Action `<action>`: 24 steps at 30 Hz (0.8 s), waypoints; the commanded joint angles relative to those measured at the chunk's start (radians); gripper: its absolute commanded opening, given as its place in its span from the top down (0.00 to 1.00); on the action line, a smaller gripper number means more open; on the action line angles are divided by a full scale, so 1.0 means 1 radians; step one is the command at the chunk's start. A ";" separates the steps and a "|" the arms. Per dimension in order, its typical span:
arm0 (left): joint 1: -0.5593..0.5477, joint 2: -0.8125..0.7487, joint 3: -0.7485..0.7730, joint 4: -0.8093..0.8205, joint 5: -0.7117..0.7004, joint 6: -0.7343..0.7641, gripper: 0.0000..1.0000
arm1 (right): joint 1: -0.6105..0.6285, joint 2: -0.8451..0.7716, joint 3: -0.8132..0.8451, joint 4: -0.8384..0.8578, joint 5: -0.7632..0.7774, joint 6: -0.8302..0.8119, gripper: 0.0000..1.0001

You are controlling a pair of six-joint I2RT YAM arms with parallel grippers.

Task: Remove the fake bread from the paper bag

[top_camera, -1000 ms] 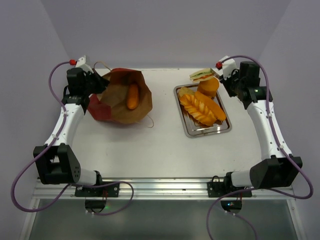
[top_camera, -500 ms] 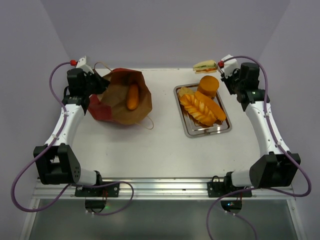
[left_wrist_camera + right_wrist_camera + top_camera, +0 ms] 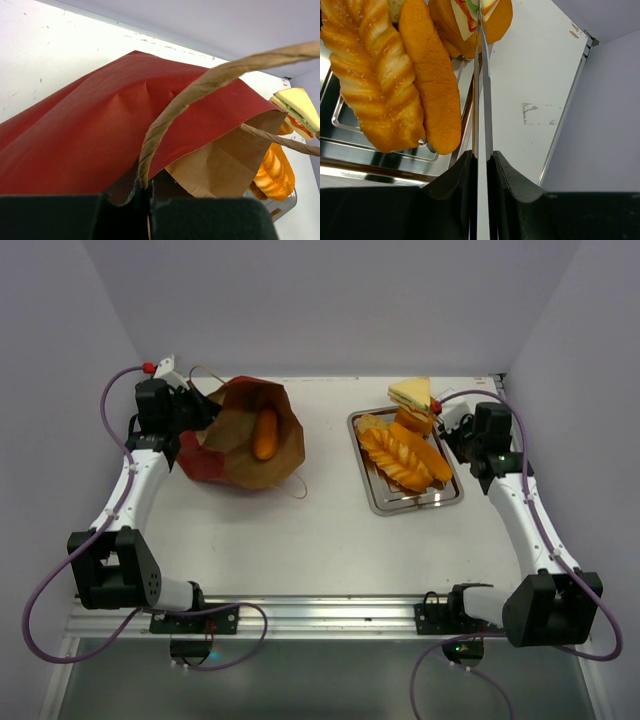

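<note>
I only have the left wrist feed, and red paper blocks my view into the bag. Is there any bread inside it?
Observer: Yes. From above, one elongated orange loaf lies inside the paper bag.
Operator: Where is the right tool?
Observer: The right tool is at the far end of the steel tray, shut on the sandwich.
Operator: What lies in the tray?
Observer: A twisted loaf and a smooth long loaf lie side by side, with a round bun beyond them.
</note>
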 commanded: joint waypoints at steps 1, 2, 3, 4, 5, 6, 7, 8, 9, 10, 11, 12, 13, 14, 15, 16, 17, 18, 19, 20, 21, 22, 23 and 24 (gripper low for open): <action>0.008 -0.019 -0.017 0.024 0.015 0.016 1.00 | -0.005 -0.047 -0.045 0.059 0.015 -0.017 1.00; 0.008 -0.022 -0.015 0.019 0.014 0.018 1.00 | -0.007 -0.050 -0.054 0.060 0.018 -0.016 1.00; 0.008 -0.024 -0.015 0.016 0.012 0.022 1.00 | -0.005 -0.056 -0.068 0.060 0.023 -0.014 1.00; 0.008 -0.025 -0.015 0.016 0.010 0.024 1.00 | -0.007 -0.064 -0.074 0.059 0.026 -0.010 1.00; 0.008 -0.025 -0.015 0.016 0.012 0.024 1.00 | -0.005 -0.067 -0.080 0.060 0.029 -0.010 1.00; 0.008 -0.025 -0.015 0.016 0.013 0.024 1.00 | -0.005 -0.072 -0.090 0.060 0.030 -0.010 1.00; 0.008 -0.027 -0.017 0.016 0.013 0.024 1.00 | -0.007 -0.079 -0.096 0.059 0.033 -0.010 1.00; 0.008 -0.025 -0.017 0.018 0.017 0.022 1.00 | -0.007 -0.081 -0.096 0.059 0.033 -0.008 1.00; 0.008 -0.025 -0.017 0.019 0.018 0.021 1.00 | -0.008 -0.084 -0.102 0.059 0.033 -0.009 1.00; 0.008 -0.027 -0.017 0.018 0.018 0.021 1.00 | -0.008 -0.086 -0.105 0.060 0.033 -0.006 1.00; 0.010 -0.027 -0.015 0.019 0.017 0.021 1.00 | -0.008 -0.084 -0.108 0.059 0.033 -0.006 1.00; 0.008 -0.027 -0.017 0.019 0.020 0.021 1.00 | -0.008 -0.081 -0.111 0.059 0.035 -0.006 1.00; 0.008 -0.028 -0.017 0.019 0.020 0.021 1.00 | -0.008 -0.078 -0.111 0.060 0.035 -0.006 1.00; 0.008 -0.028 -0.017 0.019 0.020 0.019 1.00 | -0.008 -0.075 -0.113 0.059 0.033 -0.005 1.00; 0.007 -0.031 -0.017 0.019 0.020 0.021 1.00 | -0.008 -0.075 -0.113 0.060 0.033 -0.005 1.00; 0.008 -0.031 -0.017 0.019 0.020 0.021 1.00 | -0.008 -0.073 -0.113 0.059 0.033 0.003 1.00; 0.008 -0.033 -0.018 0.019 0.020 0.021 1.00 | -0.008 -0.073 -0.113 0.059 0.033 0.003 1.00; 0.008 -0.033 -0.018 0.019 0.020 0.021 1.00 | -0.008 -0.073 -0.113 0.060 0.033 0.004 1.00; 0.008 -0.033 -0.018 0.019 0.020 0.022 1.00 | -0.008 -0.072 -0.113 0.059 0.032 0.007 1.00; 0.008 -0.031 -0.018 0.018 0.021 0.021 1.00 | -0.008 -0.072 -0.111 0.059 0.029 0.009 0.97; 0.008 -0.033 -0.018 0.019 0.021 0.021 1.00 | -0.008 -0.073 -0.110 0.060 0.027 0.012 0.95; 0.008 -0.033 -0.018 0.019 0.021 0.019 1.00 | -0.010 -0.073 -0.108 0.059 0.024 0.015 0.93; 0.008 -0.031 -0.018 0.019 0.021 0.021 1.00 | -0.010 -0.072 -0.108 0.059 0.023 0.014 0.92; 0.008 -0.031 -0.018 0.019 0.021 0.021 1.00 | -0.010 -0.070 -0.105 0.060 0.018 0.017 0.88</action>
